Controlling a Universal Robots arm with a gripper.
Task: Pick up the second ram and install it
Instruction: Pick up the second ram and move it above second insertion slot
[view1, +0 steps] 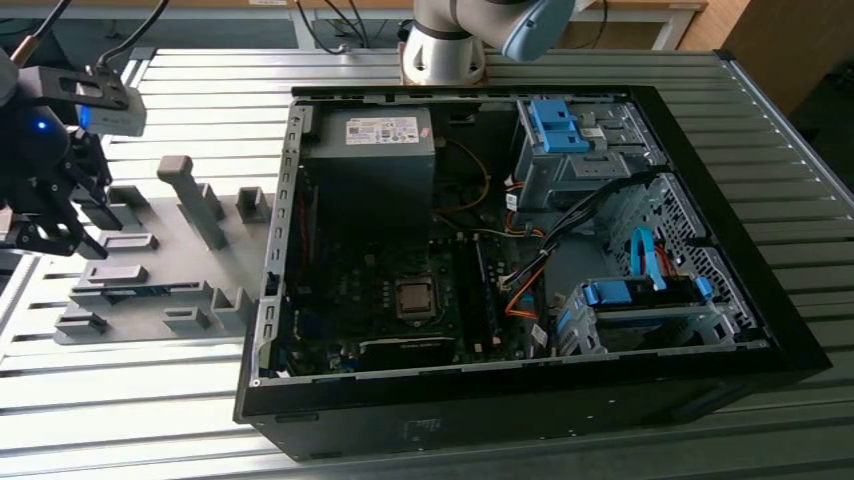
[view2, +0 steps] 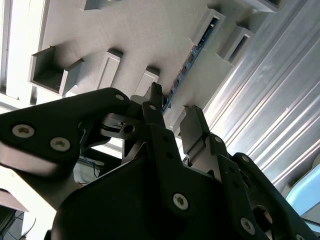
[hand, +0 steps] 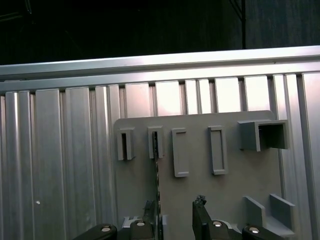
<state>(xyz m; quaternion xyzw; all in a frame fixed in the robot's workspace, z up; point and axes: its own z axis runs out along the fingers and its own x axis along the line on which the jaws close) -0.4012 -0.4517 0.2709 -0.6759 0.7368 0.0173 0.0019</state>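
So the fingers (hand: 200, 212) are spread apart with a clear gap between them and nothing clamped. In both wrist views you can see the two dark tips with daylight between them. The gripper (view2: 172, 116) points down at the grey holder plate (view1: 154, 220), which lies on the slatted aluminium bench (view1: 200, 80) on the exterior view's left of the open computer case (view1: 534, 410). The second ram (view2: 189, 60) stands on its thin edge in one of the narrow slotted holders on that plate. In the second wrist view it's a skinny bluish strip with dark chips, running from the slot toward the fingertips. In the first wrist view the ram (hand: 156, 147) shows as a thin dark line coming out of its slot and ending right by one finger, more or less inside the gap but hugging that one side. I honestly can't tell whether that finger touches the stick or just sits beside it. The other finger is well off it. The other holders on the plate near it look like plain grey blocks and pockets. From the exterior view the gripper (view1: 43, 235) hangs over the far edge of the plate, away from the case, with the wrist cameras and cables bunched above it. The arm's base (view1: 447, 50) is over at the back of the bench, behind the case.
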